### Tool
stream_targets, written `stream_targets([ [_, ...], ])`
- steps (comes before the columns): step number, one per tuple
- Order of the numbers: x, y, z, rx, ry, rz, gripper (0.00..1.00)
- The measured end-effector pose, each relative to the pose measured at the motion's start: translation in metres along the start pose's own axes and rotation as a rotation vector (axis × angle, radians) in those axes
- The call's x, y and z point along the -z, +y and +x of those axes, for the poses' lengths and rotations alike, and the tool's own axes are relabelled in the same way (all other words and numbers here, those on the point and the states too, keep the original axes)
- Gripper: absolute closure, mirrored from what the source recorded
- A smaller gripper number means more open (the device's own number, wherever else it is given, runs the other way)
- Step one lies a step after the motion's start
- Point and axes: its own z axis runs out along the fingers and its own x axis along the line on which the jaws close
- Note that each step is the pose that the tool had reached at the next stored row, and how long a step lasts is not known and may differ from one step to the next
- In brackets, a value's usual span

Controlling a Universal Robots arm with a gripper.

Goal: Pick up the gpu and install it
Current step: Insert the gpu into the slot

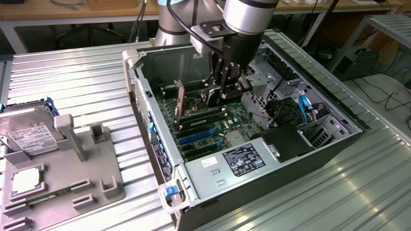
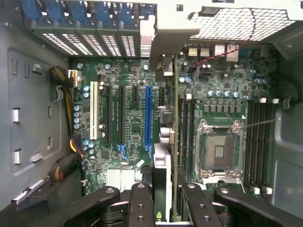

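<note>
The gpu point(image 2: 171, 142) is seen edge-on in the wrist view as a thin green card. Its silver bracket point(image 2: 163, 52) points toward the case's rear slot openings. My gripper point(image 2: 168, 208) is shut on the card, with one black finger point(image 2: 141, 203) on each side. In the exterior view my gripper point(image 1: 226, 94) reaches down into the open computer case point(image 1: 276, 159). There it holds the gpu point(image 1: 192, 103) upright over the motherboard's expansion slots. The card runs alongside the blue slot point(image 2: 148, 118). Whether its lower edge touches a slot I cannot tell.
The case walls surround the arm closely, with a drive cage point(image 1: 321, 130) and cables on the exterior view's right. An empty CPU socket point(image 2: 218, 151) lies beside the card. On the exterior view's left, a grey fixture point(image 1: 96, 178) carries a hard drive point(image 1: 29, 132) and a memory stick point(image 1: 48, 196).
</note>
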Motion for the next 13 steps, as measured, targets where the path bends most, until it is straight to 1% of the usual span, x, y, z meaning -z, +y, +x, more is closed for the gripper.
stream_targets([
  [2, -0.0024, 0.0006, 0.002, 0.000, 0.0000, 0.0001, 0.71],
  [7, -0.0117, 0.0076, 0.002, -0.006, 0.0005, 0.0002, 0.71],
  [10, -0.0160, 0.0087, 0.003, -0.010, 0.0003, 0.0004, 0.71],
  [13, -0.0214, 0.0137, 0.003, -0.012, 0.0003, 0.0004, 0.71],
])
